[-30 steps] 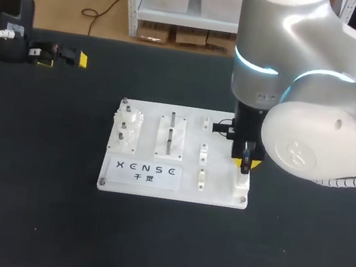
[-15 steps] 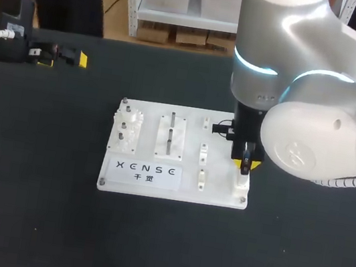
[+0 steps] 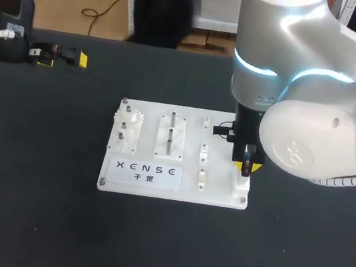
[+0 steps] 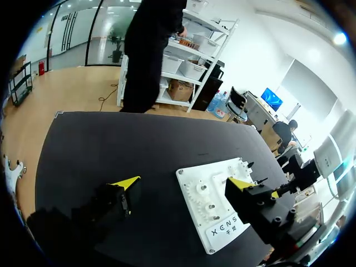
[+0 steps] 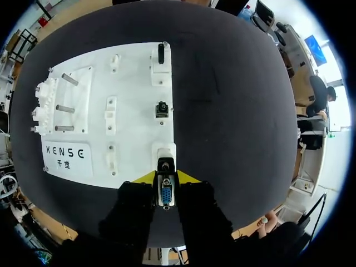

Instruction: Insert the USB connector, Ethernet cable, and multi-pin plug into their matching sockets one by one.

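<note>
Over the white board, the multi-pin plug sits pinched between right fingers.

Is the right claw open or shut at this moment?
Shut. In the right wrist view the right claw holds the multi-pin plug between its two fingers, which touch it from both sides.

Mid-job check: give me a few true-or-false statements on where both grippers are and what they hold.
1. The right gripper holds the multi-pin plug. True.
2. The left gripper hovers over the white board. False: it is off the board, at the table's far left.
3. The left gripper is open and empty. True.
4. The plug is at the board's gear end. False: it is at the opposite edge, by a white socket block.
</note>
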